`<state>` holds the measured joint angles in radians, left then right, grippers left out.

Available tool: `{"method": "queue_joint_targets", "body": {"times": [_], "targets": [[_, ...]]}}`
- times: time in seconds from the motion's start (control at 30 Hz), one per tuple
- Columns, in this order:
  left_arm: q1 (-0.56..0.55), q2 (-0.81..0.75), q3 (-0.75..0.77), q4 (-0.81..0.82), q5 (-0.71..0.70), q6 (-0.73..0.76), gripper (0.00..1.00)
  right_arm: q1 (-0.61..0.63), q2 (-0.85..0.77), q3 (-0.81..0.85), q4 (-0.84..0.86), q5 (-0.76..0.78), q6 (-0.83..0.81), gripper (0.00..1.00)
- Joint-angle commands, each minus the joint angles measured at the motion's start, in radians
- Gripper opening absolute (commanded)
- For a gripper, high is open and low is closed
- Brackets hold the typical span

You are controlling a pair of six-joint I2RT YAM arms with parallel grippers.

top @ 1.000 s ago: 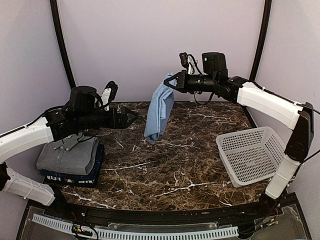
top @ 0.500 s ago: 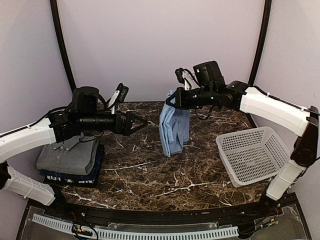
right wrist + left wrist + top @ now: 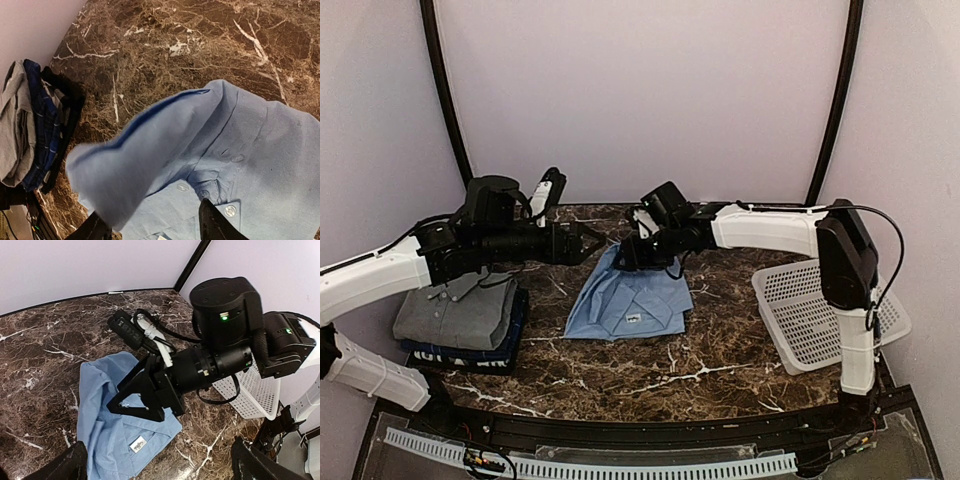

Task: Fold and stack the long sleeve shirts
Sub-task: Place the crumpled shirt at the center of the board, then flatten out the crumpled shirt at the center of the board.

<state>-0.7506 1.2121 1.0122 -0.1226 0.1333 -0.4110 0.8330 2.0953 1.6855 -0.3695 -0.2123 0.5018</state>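
Nearest, under the left arm and well short of its fingers, the finished pile: a grey shirt (image 3: pixel 455 312) folded on top of a navy shirt (image 3: pixel 512 342), parked at the table (image 3: pixel 720 372) edge, likely to keep the middle free for folding. The white basket (image 3: pixel 830 312) sits well off to the outer side of the right fingers, nothing showing in it. Mid-table, the light blue shirt (image 3: pixel 630 300) lies mostly flat, buttons and collar label up, its far edge directly beneath the right gripper (image 3: pixel 626 254); a loose flap hangs blurred just ahead of those fingers. The jaws stand parted with no cloth pinched between them, which reads as a release onto the marble. Just beside it, the left gripper (image 3: pixel 600 241) hovers spread wide and empty over the shirt's far corner, seemingly placed to take a hem for the first fold. Count: three shirts, two stacked and one loose; one basket; two grippers.
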Motion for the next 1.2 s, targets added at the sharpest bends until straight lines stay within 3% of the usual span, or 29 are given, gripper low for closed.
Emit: {"method": "queue_joint_targets", "body": {"times": [0.0,0.1,0.2,0.47,0.6,0.9,1.0,1.17], "targets": [[0.0,-0.038,-0.014,-0.057,-0.072,-0.009,0.99,0.01,-0.104,0.01,0.073,0.059,-0.02,0.6],[0.0,-0.019,-0.022,-0.068,-0.068,-0.007,0.99,0.01,-0.159,-0.059,0.062,0.113,-0.045,0.73],[0.002,0.007,-0.028,-0.064,-0.047,-0.007,0.99,0.011,-0.216,-0.135,0.052,0.157,-0.061,0.76],[-0.002,0.182,-0.027,-0.078,0.029,-0.044,0.98,0.027,-0.318,-0.347,0.052,0.197,-0.064,0.71],[-0.013,0.264,-0.028,-0.093,0.056,-0.067,0.95,0.039,-0.328,-0.425,0.06,0.2,-0.057,0.64],[-0.069,0.414,-0.032,-0.095,0.031,-0.124,0.78,0.054,-0.288,-0.479,0.094,0.19,-0.033,0.49],[-0.079,0.453,-0.024,-0.106,0.009,-0.139,0.7,0.068,-0.264,-0.471,0.101,0.195,-0.017,0.48],[-0.103,0.507,-0.014,-0.123,-0.044,-0.155,0.67,0.084,-0.237,-0.486,0.108,0.209,0.017,0.48]]}}
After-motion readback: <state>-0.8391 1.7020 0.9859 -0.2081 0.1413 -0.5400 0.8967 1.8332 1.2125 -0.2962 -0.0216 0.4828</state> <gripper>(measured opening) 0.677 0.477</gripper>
